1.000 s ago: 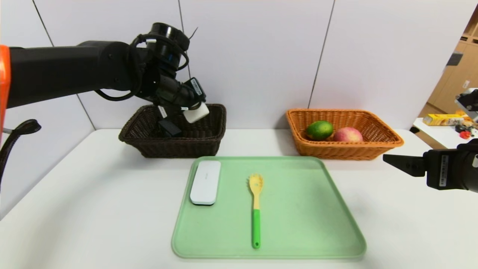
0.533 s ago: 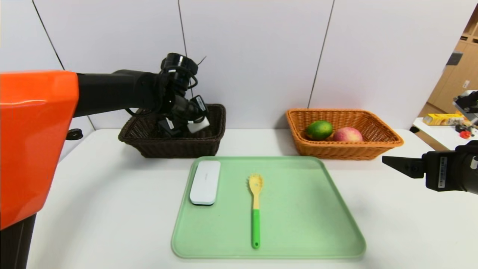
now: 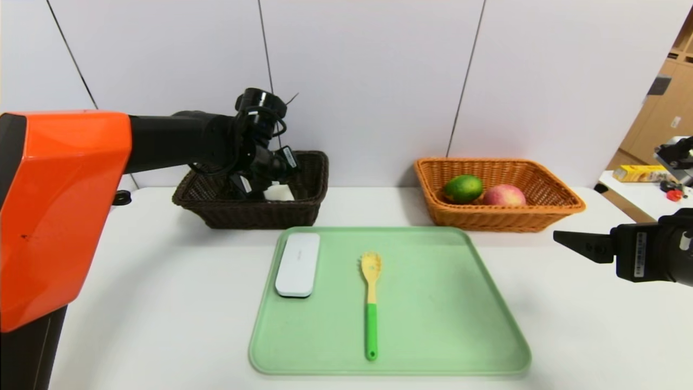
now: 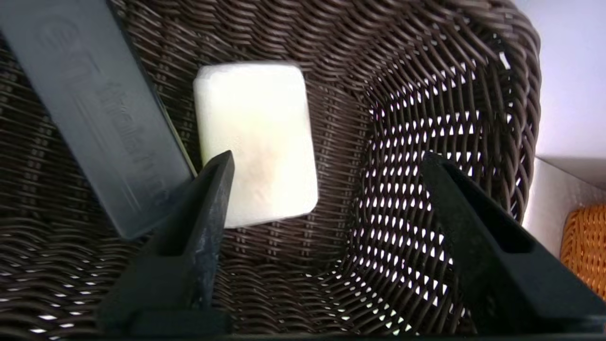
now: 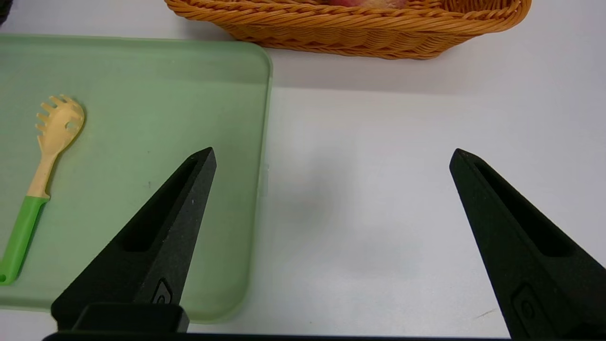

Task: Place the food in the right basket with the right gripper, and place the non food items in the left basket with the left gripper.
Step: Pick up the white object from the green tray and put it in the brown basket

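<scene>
My left gripper (image 3: 265, 181) (image 4: 326, 163) is open inside the dark brown left basket (image 3: 303, 208) (image 4: 426, 94). The white soap-like block (image 3: 279, 192) (image 4: 255, 137) lies loose on the basket floor, beside a dark flat item (image 4: 99, 118). The flat white case (image 3: 298, 264) and the yellow spoon with green handle (image 3: 371, 298) (image 5: 42, 156) lie on the green tray (image 3: 460, 325) (image 5: 165, 71). The green fruit (image 3: 463, 188) and pink-red peach (image 3: 504, 195) sit in the orange right basket (image 3: 557, 208) (image 5: 350, 28). My right gripper (image 3: 566, 238) (image 5: 331, 156) is open and empty, right of the tray.
A side table (image 3: 639, 200) with small objects stands at the far right. The white wall rises right behind both baskets. My left arm's orange shell (image 3: 54, 216) fills the left of the head view.
My left gripper has lowered into the dark brown basket and opened, letting go of the white soap-like block, which now lies on the basket floor. The right gripper has barely moved.
</scene>
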